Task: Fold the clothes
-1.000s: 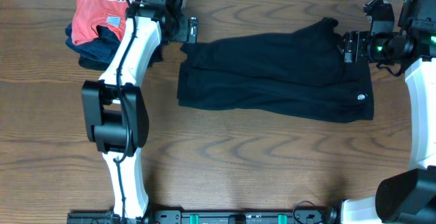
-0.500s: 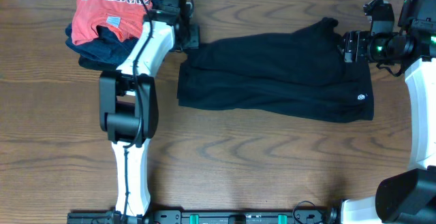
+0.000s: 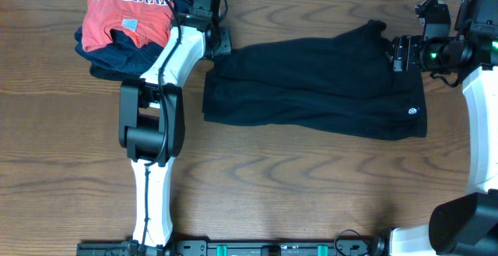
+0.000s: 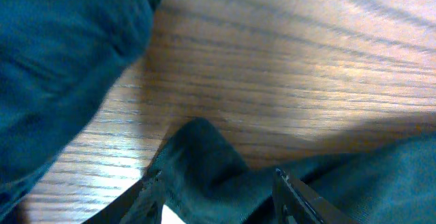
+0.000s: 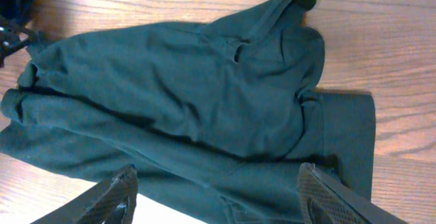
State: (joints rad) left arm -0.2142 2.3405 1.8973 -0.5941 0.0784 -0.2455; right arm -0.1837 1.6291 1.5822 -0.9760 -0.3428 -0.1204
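The black shirt (image 3: 311,89) lies spread flat across the table's middle and right, with its small white logo (image 3: 412,110) near the right edge. My left gripper (image 3: 220,42) is at the shirt's upper left corner. In the left wrist view its fingers (image 4: 216,180) are open, with a raised corner of black fabric (image 4: 201,152) between them. My right gripper (image 3: 398,54) is at the shirt's upper right edge. In the right wrist view its fingers (image 5: 214,183) are wide open above the shirt (image 5: 191,94) and hold nothing.
A red shirt with white lettering (image 3: 128,7) lies on a dark navy garment (image 3: 117,57) at the back left, right beside my left arm. A dark fabric mass (image 4: 61,67) fills the upper left of the left wrist view.
My left arm has swung right, bringing its gripper to the shirt's upper left corner. The shirt and my right arm have not moved.
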